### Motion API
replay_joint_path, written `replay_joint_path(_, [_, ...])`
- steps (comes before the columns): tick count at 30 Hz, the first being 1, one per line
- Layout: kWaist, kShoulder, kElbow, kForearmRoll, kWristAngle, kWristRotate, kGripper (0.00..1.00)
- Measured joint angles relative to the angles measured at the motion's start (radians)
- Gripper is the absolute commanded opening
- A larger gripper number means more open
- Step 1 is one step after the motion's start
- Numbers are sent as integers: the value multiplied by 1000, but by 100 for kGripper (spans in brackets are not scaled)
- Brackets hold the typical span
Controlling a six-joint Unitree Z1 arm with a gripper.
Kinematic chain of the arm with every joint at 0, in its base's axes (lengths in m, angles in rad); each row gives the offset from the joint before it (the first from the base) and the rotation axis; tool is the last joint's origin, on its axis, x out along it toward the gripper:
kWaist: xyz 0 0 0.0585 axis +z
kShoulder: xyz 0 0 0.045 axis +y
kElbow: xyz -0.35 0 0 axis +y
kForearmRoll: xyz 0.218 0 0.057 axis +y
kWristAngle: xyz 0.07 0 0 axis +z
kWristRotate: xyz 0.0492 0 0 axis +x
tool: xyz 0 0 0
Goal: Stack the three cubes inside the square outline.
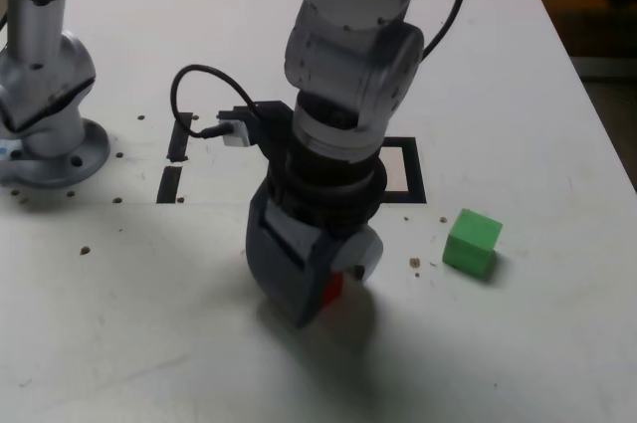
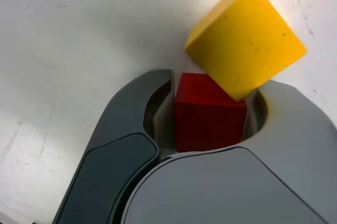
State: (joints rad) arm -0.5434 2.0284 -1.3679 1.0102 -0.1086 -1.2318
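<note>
Reaching steeply down, the arm [image 1: 348, 60] has its end effector [image 2: 217, 81] clamped on the red cube [image 2: 208, 121].

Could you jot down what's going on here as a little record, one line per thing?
End effector: closed, its jaws either side of the red cube
Red cube: between the jaws
Yellow cube: overlaps a corner of the red one in the wrist view; contact unclear
Green cube: on the table, away from the arm
Square outline: partly hidden behind the arm
Stack in outline: none visible
</note>
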Motion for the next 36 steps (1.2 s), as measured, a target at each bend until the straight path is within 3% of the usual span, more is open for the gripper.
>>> replay_joint_path(11, [8,-3,-16,25,65,-1,23])
replay_joint_path(18, [9,-84,-188,242,126,33,21])
replay_joint_path(21, [26,-117,-261,347,174,129,21])
replay_joint_path(24, [88,-139,-292,419,191,232,21])
replay_joint_path(31, [236,-133,-244,408,161,487,21])
replay_joint_path(36, [325,-99,-207,362,189,669,21])
